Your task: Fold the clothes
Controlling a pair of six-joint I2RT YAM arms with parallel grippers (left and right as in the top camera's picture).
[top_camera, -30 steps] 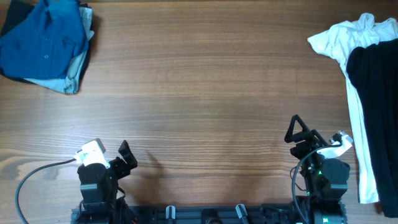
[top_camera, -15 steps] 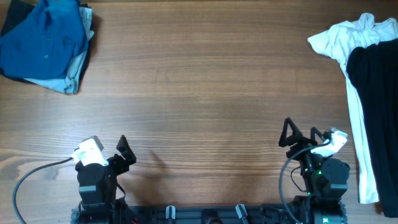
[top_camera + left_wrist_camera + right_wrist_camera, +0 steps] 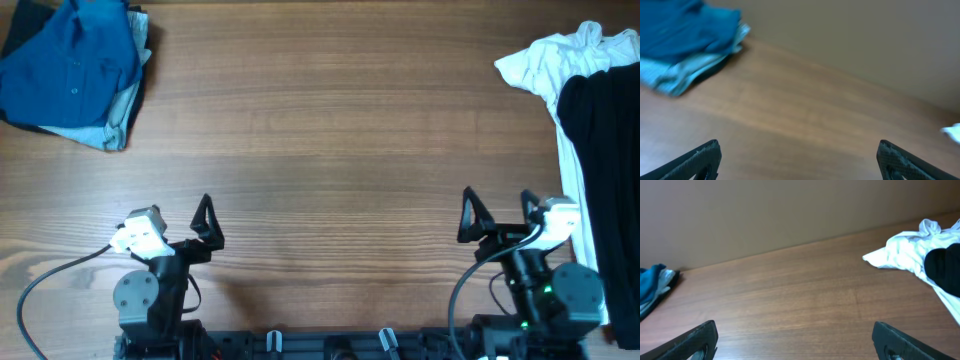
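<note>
Black T-shirt (image 3: 603, 190) sits at the far right of the desk (image 3: 330, 140), lying over the white T-shirt (image 3: 556, 62). The overhead frame cuts it off, so I can't make out its full shape or any print. From the right wrist I get only a dark lump at the frame edge. My right tool (image 3: 498, 218) is near it, not touching: jaws spread wide, nothing between them. Left tool (image 3: 799, 161) same, wide apart and empty. Overhead shows one of its fingers clearly; the other I can't pick out by the camera housing. Left wrist view is blurred. Blue shirt (image 3: 68, 62) is in the far left corner, cropped, over a paler cloth I can't identify.
</note>
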